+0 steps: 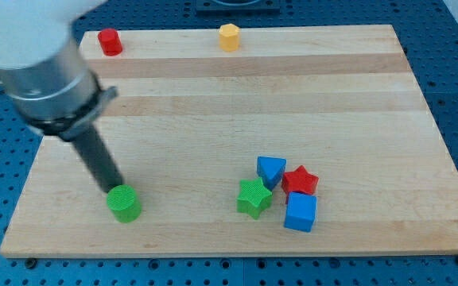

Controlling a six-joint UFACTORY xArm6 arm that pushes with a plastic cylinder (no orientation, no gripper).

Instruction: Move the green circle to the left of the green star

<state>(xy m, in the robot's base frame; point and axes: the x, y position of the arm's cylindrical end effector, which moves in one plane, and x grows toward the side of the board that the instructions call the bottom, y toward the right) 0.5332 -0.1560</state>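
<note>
The green circle [124, 203] stands near the board's bottom left. The green star [254, 198] lies well to its right, in the lower middle. My rod comes down from the view's top left, and my tip [111, 191] sits at the green circle's upper left edge, touching or nearly touching it.
A blue triangle-like block [271, 170], a red star [300, 181] and a blue cube [300, 212] cluster just right of the green star. A red cylinder [110, 41] and a yellow hexagon [229, 37] stand at the top edge of the wooden board [213, 103].
</note>
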